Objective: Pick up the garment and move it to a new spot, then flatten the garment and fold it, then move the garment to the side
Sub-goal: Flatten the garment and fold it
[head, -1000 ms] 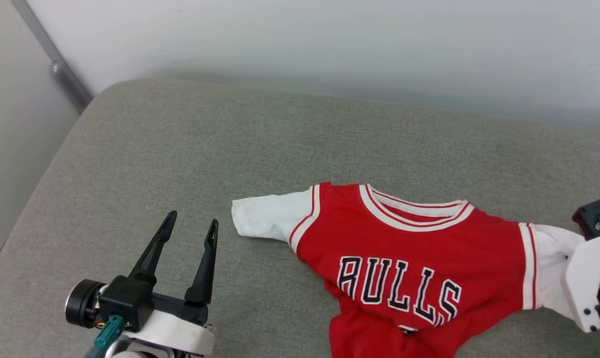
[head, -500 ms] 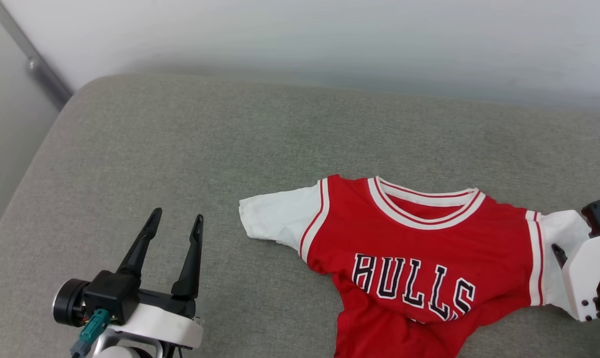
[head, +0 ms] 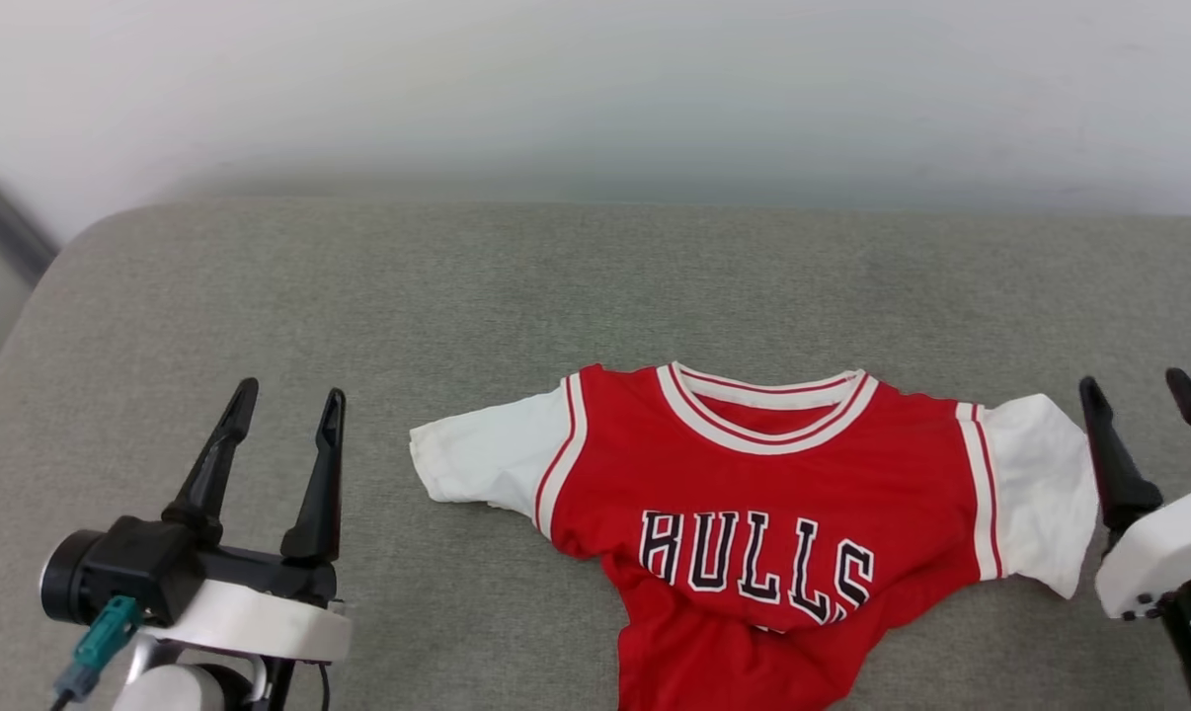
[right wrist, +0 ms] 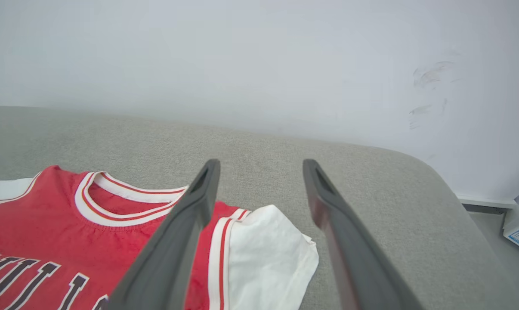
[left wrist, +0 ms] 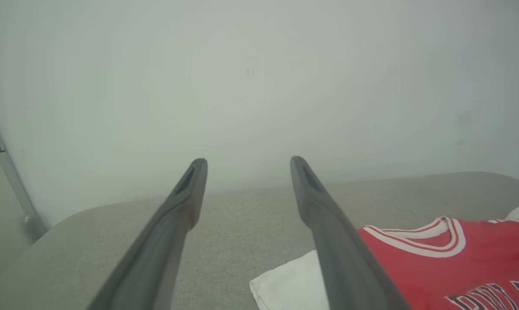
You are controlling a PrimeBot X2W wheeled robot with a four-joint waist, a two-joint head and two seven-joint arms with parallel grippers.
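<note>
Garment (head: 773, 474): chest-up on grey cushioned surface (head: 358, 286), lower body rumpled.
Left end effector (head: 290, 392): spread, empty, apart from sleeve.
Right end effector (head: 1132, 380): spread, empty, just beside sleeve.
Flattening: likely best to pinch both lower corners and pull evenly.

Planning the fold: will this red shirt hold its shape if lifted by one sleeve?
Probably not: the shirt lies bunched along its lower part, so it looks floppy and would likely droop. Thin cloth suggests it is light.
</note>
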